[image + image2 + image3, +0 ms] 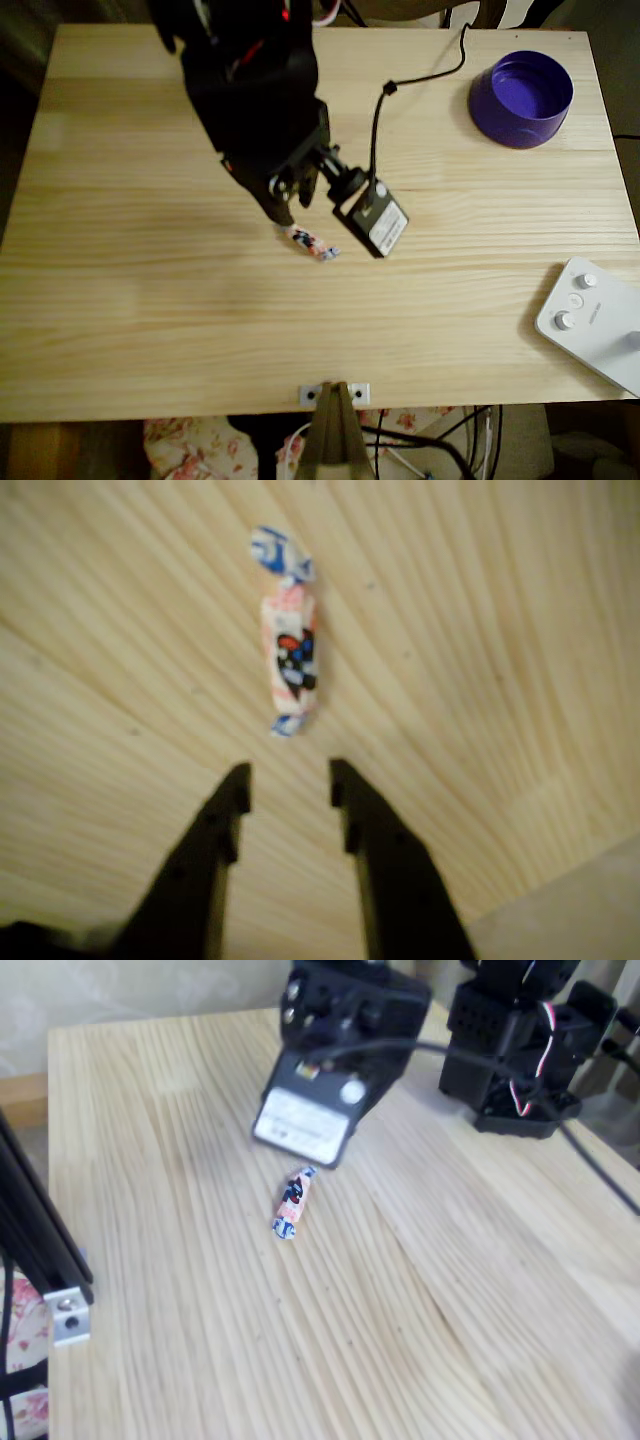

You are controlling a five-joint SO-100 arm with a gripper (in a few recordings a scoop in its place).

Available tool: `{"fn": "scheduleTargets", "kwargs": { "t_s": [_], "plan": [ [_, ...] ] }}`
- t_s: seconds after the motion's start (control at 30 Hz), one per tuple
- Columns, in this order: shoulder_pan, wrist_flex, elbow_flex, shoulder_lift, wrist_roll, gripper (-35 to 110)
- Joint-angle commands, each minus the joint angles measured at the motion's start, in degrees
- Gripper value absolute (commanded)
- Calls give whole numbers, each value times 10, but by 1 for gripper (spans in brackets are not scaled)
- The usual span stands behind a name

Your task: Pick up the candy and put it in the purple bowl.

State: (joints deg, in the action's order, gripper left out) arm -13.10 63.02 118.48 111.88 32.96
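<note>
One candy [289, 658] lies flat on the desk [150, 320], near the middle, nothing touching it. In the wrist view its long axis runs almost in line with the gripper [288, 782], one twisted blue end toward the fingertips. Wrapper print is unreadable. Gripper jaws are spread, nothing between them, tips just short of the candy. One purple bowl [521, 98] sits upright at the desk's far right corner in the overhead view, well apart. One white device [592, 322] overhangs the right edge.
</note>
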Motion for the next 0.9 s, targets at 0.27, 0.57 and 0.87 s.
{"fn": "scheduleTargets", "kwargs": {
  "t_s": [0.27,0.57,0.87],
  "plan": [
    [-11,48,-133,-72,-98,15],
    [-18,54,-138,-91,-138,16],
    [-45,29,-109,-78,-153,16]
  ]
}}
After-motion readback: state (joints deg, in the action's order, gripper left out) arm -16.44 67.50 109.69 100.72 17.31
